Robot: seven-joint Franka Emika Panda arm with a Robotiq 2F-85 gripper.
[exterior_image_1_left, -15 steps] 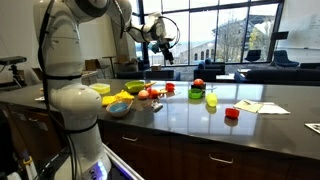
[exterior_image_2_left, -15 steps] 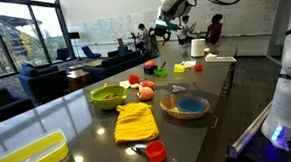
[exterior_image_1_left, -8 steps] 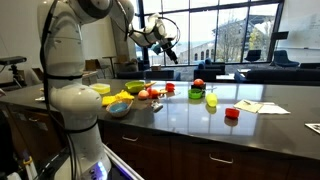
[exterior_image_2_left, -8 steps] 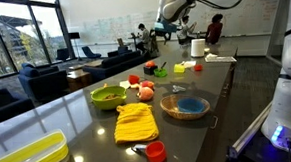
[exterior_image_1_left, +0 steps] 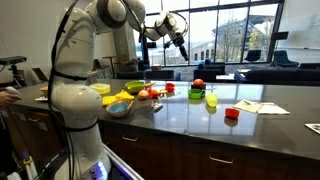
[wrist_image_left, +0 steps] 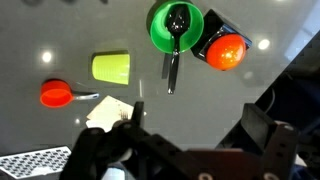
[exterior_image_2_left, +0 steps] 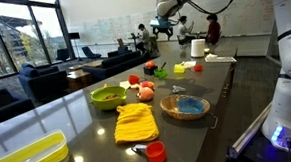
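fingers [wrist_image_left: 256,122] apart, empty, above green bowl [wrist_image_left: 156,32] with black spoon [wrist_image_left: 173,48] inside

Surface [exterior_image_1_left: 200,128]: long, dark, glossy, spread out below me. Lying on it, as I count: green bowl [wrist_image_left: 160,35], black spoon [wrist_image_left: 170,72] resting in it with the handle over the rim; orange-red ball [wrist_image_left: 226,50] just beside; yellow-green cup [wrist_image_left: 111,67]; small red cup [exterior_image_1_left: 232,113]; papers [exterior_image_1_left: 262,106]; yellow cloth [exterior_image_2_left: 136,122]; red round piece [exterior_image_2_left: 155,151] just beside the cloth; blue-lined bowl [exterior_image_2_left: 185,107]; second green bowl [exterior_image_2_left: 108,95], pink and red fruits [exterior_image_2_left: 141,88] near it; yellow tray [exterior_image_2_left: 24,157] at one end
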